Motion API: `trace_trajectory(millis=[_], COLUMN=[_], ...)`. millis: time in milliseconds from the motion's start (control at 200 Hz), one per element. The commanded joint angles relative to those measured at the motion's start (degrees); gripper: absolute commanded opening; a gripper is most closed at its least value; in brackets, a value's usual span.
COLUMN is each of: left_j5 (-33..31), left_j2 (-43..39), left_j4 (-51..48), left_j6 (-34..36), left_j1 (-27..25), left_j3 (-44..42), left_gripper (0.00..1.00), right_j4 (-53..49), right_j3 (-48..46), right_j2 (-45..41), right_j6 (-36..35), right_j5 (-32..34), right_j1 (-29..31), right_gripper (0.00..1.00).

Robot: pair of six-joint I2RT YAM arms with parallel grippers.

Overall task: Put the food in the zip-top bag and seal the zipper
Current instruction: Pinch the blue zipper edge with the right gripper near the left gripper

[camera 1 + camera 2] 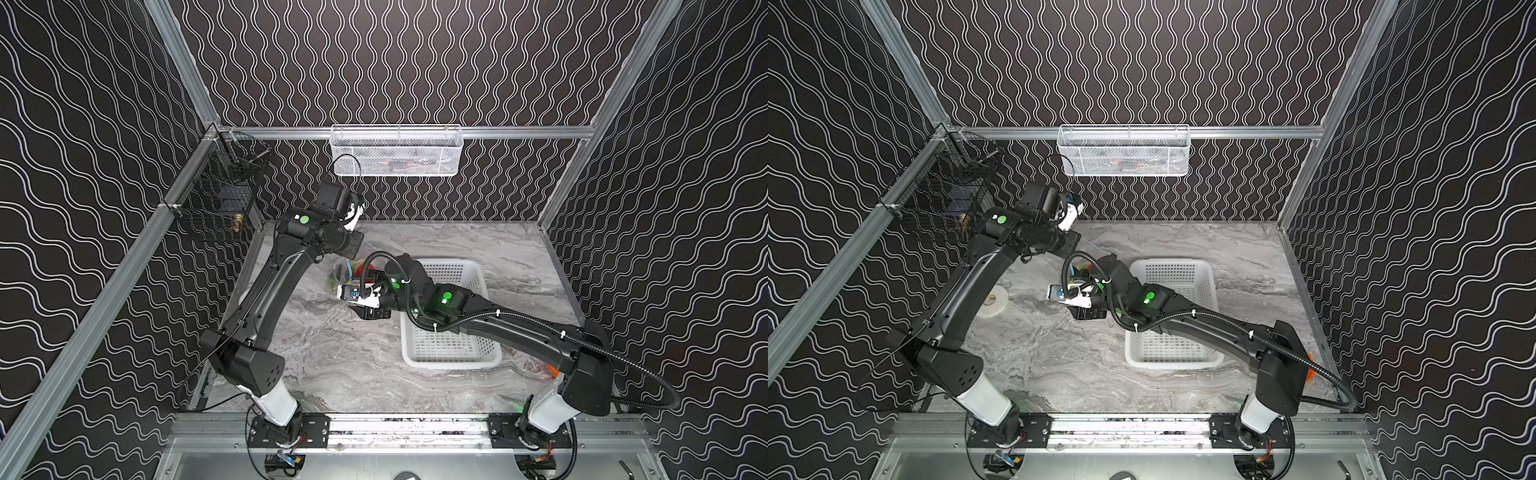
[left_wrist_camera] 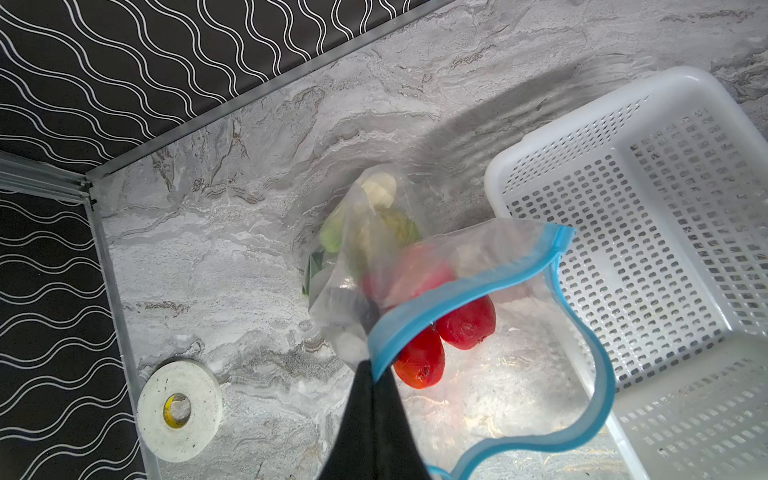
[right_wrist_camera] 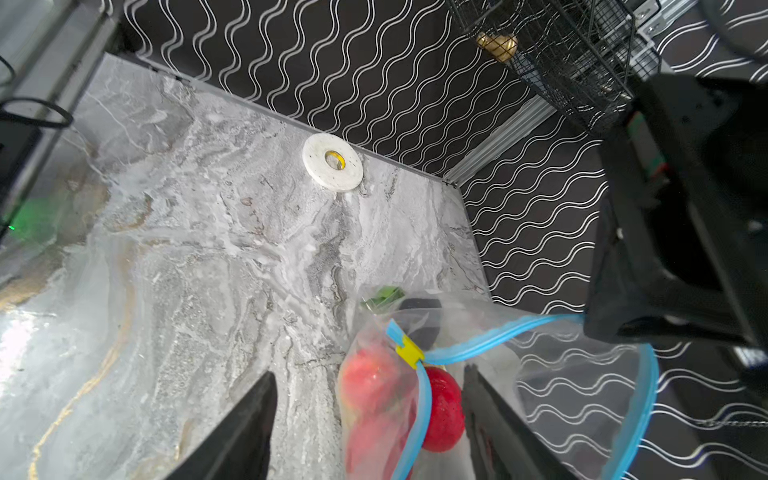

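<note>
On the marble table [image 1: 353, 365] stands the white perforated basket [image 1: 452, 360], and just beside the basket, on its side toward the left arm, is the clear zip-top bag [image 2: 478, 249] with its mouth gaping and the food [image 2: 467, 322], red fruits with green and pale pieces, inside. The left gripper [image 2: 374, 374] is closed tight and pinches the light-blue zipper [image 2: 478, 284]; the right gripper [image 3: 370, 372] has its jaws apart, one on each side of the bag's edge, gripping nothing, near the yellow slider [image 3: 409, 352]

Marble table [image 1: 353, 365] bears white basket [image 1: 449, 347]; tape roll [image 1: 997, 306].
</note>
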Motion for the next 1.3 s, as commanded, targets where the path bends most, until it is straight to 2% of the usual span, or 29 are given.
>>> trace_trajectory(millis=[0,305,475,741,971,1291], left_j5=[0.0,0.1,0.5,1.6,1.3,1.4], left_j2=[0.0,0.3,0.5,0.5,0.0,0.2], left_j4=[0.7,0.6,0.4,0.6,0.9,0.8], left_j6=[0.1,0.1,0.0,-0.2,-0.2,-0.2], left_j1=[0.1,0.2,0.2,0.2,0.2,0.2], left_j3=[0.2,0.3,0.6,0.2,-0.3,-0.2], left_gripper=[0.00,0.00,0.00,0.00,0.00,0.00], right_j4=[-2.1,-3.3,-5.5,-6.0,-3.6,-2.6], right_j3=[2.0,4.8,7.4,9.8,8.9,9.9], right_j2=[1.6,4.5,6.8,9.4,9.9,11.3], right_j6=[-4.8,-10.3,-11.6,-14.2,-15.4,-16.0], right_j5=[2.8,8.4,11.3,13.0,13.1,13.9], right_j1=[0.3,1.5,1.6,1.6,1.6,1.6], right_gripper=[0.65,0.60,0.52,0.47,0.46,0.25])
